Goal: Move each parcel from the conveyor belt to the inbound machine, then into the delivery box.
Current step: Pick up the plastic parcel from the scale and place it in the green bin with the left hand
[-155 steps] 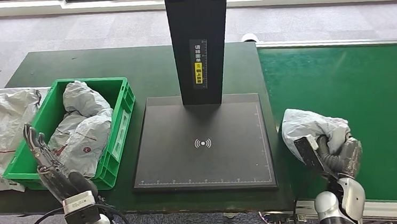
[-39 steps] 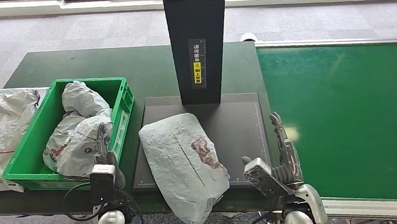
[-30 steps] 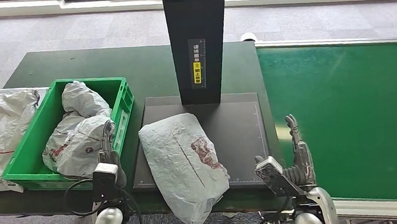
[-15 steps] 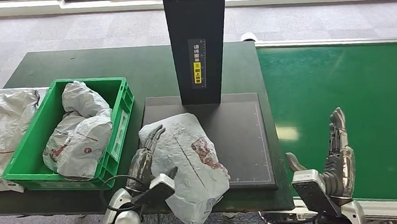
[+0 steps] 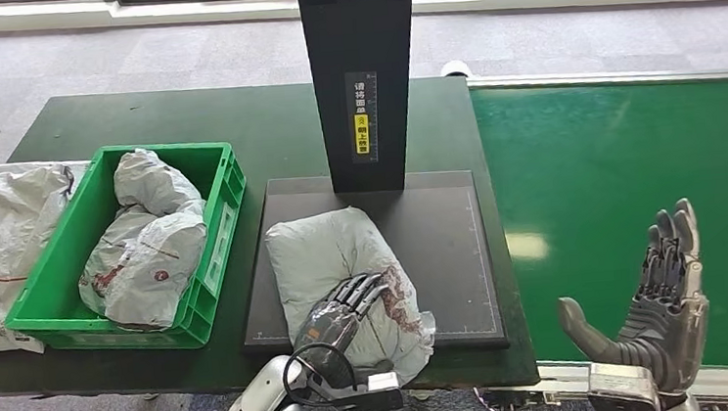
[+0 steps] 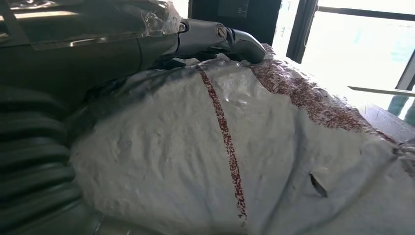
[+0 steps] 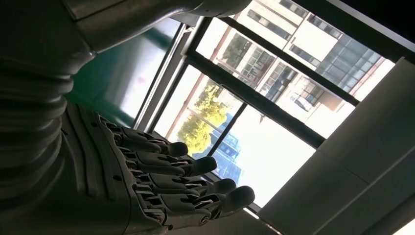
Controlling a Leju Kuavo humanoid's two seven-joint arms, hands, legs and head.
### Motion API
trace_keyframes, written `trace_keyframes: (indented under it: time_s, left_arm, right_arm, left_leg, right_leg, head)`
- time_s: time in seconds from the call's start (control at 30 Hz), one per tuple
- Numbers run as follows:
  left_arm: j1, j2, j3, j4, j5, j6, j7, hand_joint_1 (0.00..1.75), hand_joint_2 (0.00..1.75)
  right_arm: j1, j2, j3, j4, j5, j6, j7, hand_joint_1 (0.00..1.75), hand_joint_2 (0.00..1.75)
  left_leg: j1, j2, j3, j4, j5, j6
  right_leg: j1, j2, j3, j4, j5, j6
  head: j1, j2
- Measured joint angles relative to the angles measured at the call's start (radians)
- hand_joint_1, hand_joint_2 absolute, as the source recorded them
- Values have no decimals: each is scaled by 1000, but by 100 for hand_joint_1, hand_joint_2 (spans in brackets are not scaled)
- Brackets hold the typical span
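Left hand [image 5: 344, 310] laid over near end of grey parcel [image 5: 340, 256], fingers [image 5: 365, 289] spread across top, thumb side hidden; grip or mere rest, can't tell. Wrist cam: fingertip [image 6: 243, 43] pressed onto parcel [image 6: 274, 161], crinkled matte poly film w/ thin red stripe and speckled red print. Parcel soft, pillow-shaped, lying on flat black scan plate [image 5: 442, 248] of inbound machine, near edge bulging past plate front below hand. Right hand [image 5: 657, 305] raised, fingers up and apart, holding nothing, over smooth green conveyor belt [image 5: 630, 145]. Left of left hand: green plastic crate [image 5: 218, 266], ribbed walls, w/ crumpled grey bags [image 5: 147, 242] inside. Beyond left hand: black upright column [image 5: 361, 68] w/ yellow label. Dark green tabletop [image 5: 235, 113] under it all; grey carpet [image 5: 132, 52] and window frames behind.
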Motion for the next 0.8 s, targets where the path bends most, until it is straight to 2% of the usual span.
trace_keyframes:
  time_s: [0.07,0.2,0.5,0.8]
  left_arm:
    - [-8,-2,-5,16,-3,-3,2,4,175]
    - [-25,-7,-14,46,-25,-16,6,175,175]
    - [-34,-13,-23,60,-52,87,6,175,175]
    - [20,-5,-13,-98,43,232,-26,175,175]
  right_arm:
    - [1,1,-5,-6,-1,0,0,0,175]
    - [0,7,-10,-13,3,3,1,0,175]
    - [-6,16,-11,-14,1,1,-14,0,175]
    - [-10,19,-11,-14,-14,-19,-16,0,175]
  left_leg:
    - [0,0,0,0,0,0]
    - [0,0,1,0,0,0]
    - [0,0,4,0,0,1]
    - [0,0,3,0,1,1]
  right_leg:
    - [0,0,1,0,0,0]
    - [0,-1,2,0,0,0]
    - [0,-1,6,0,0,1]
    - [0,-1,5,0,1,1]
  head:
    - [0,0]
    - [0,0]
    - [0,0]
    - [0,0]
